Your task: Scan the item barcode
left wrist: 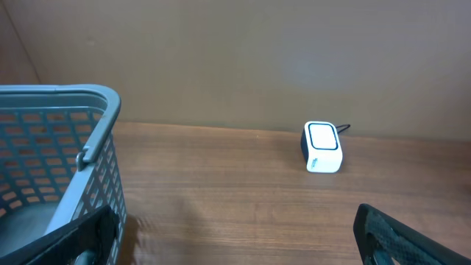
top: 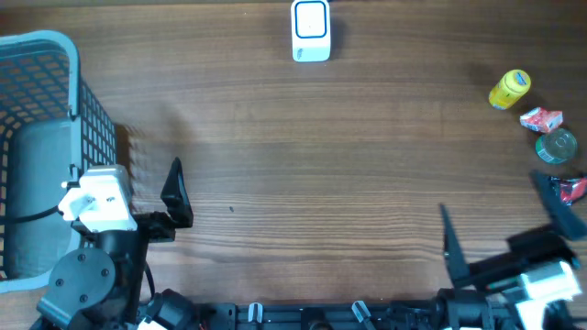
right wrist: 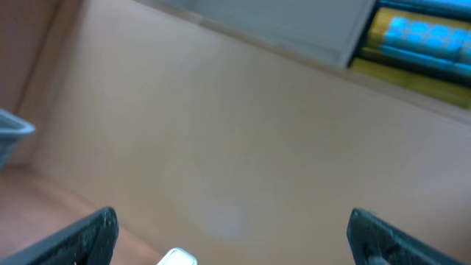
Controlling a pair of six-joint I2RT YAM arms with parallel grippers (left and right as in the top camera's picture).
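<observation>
Scanner (top: 311, 30), white with a blue-rimmed window, sits at the top centre of the table (top: 321, 156). A yellow bottle (top: 509, 90) lies at the right edge of the overhead view. A red packet (top: 541, 119) is just below it, then a round green tin (top: 556, 145). A blue basket (top: 55, 41) fills the upper left. The left pincer (left wrist: 235, 213), at lower left beside the basket, is released and empty. The right pincer (top: 490, 191), at lower right near the tin, is also spread wide and grasps nothing.
</observation>
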